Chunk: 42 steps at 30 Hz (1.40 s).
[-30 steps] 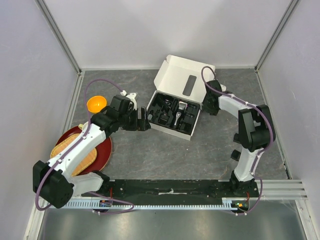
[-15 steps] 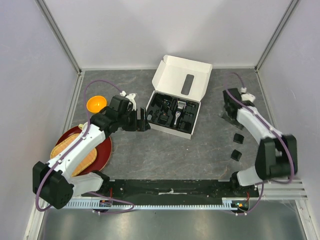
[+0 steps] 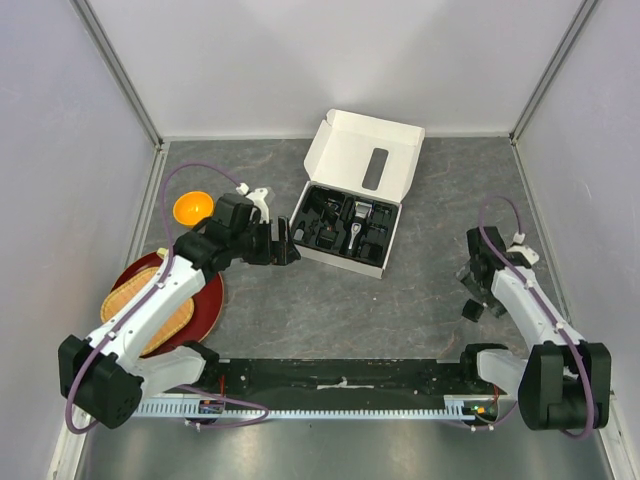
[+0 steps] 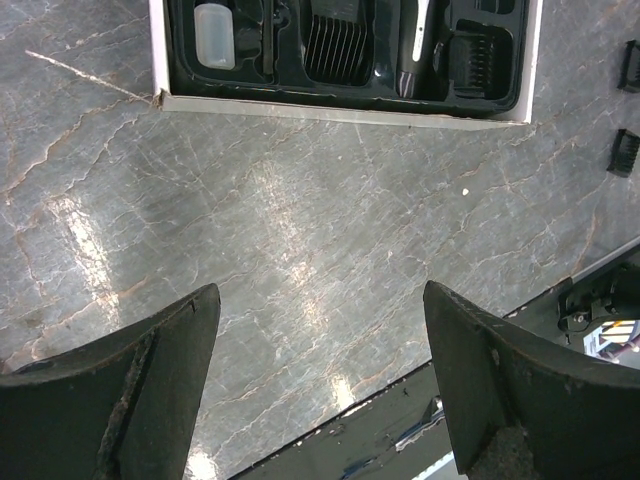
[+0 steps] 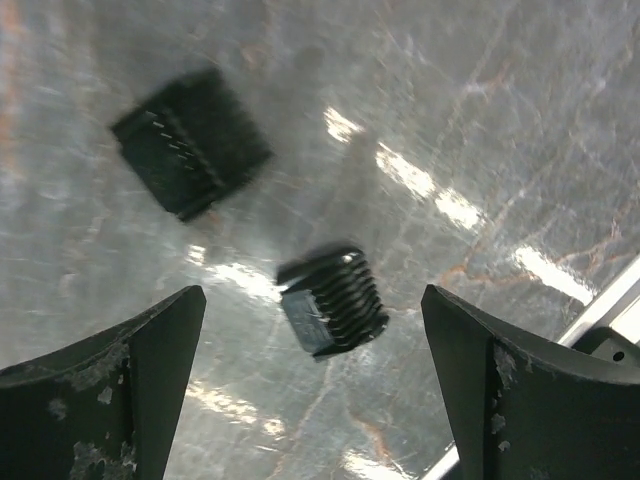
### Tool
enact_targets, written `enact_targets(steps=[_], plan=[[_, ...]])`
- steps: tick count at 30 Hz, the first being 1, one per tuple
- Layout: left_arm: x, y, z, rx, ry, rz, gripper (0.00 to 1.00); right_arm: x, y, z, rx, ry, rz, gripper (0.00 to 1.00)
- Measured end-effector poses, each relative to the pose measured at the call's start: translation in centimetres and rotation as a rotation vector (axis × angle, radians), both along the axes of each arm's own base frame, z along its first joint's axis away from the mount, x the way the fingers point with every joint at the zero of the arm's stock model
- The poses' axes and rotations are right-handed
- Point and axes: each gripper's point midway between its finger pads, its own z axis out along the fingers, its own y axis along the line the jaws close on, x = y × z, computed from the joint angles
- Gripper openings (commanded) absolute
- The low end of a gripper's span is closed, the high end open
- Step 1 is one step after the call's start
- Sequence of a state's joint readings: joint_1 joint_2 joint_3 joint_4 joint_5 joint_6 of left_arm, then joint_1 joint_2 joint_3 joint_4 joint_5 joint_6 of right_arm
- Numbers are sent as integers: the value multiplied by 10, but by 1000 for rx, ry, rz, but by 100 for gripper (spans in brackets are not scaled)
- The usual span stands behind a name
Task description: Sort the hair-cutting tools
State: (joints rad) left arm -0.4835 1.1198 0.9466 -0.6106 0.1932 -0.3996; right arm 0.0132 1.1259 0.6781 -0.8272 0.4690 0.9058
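On the table [image 3: 330, 305] two combs [image 5: 335, 305] lie loose under our right gripper [image 5: 308, 292], wide and empty like the left gripper [image 4: 320, 300], so a low sweep may scatter them.

A robotics lab test cell; the box [image 3: 345, 150] lies on a grey marbled worktop [image 3: 330, 310]; behind the box and off to both sides of it rise plain pale walls [image 3: 300, 60], joined by bare metal posts [image 3: 118, 70]; nearer than the box, a black rail [image 3: 300, 372] carries the left arm [image 3: 150, 300] and right arm [image 3: 525, 295], each with a loose purple cable [image 3: 200, 166]; nearer still runs a slotted white duct [image 3: 300, 410]; no furniture or household fittings show.
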Motion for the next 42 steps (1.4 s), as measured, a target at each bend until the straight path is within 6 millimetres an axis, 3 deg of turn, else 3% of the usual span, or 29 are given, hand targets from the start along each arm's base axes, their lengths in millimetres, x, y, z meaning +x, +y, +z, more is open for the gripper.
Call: enact_targets(steps=[5, 11, 17, 29, 42], plan=[[-1, 1, -1, 0, 1, 0, 89, -25, 1, -22, 17, 0, -43, 98], [-1, 1, 1, -1, -6, 2, 89, -23, 11, -44, 75, 6, -36, 98], [-1, 2, 0, 2, -7, 5, 89, -11, 14, -45, 89, -14, -28, 95], [-8, 6, -6, 6, -1, 6, 89, -3, 18, -44, 115, -24, -27, 65], [-8, 6, -6, 6, -1, 6, 89, 1, 29, -43, 176, -43, -10, 54]])
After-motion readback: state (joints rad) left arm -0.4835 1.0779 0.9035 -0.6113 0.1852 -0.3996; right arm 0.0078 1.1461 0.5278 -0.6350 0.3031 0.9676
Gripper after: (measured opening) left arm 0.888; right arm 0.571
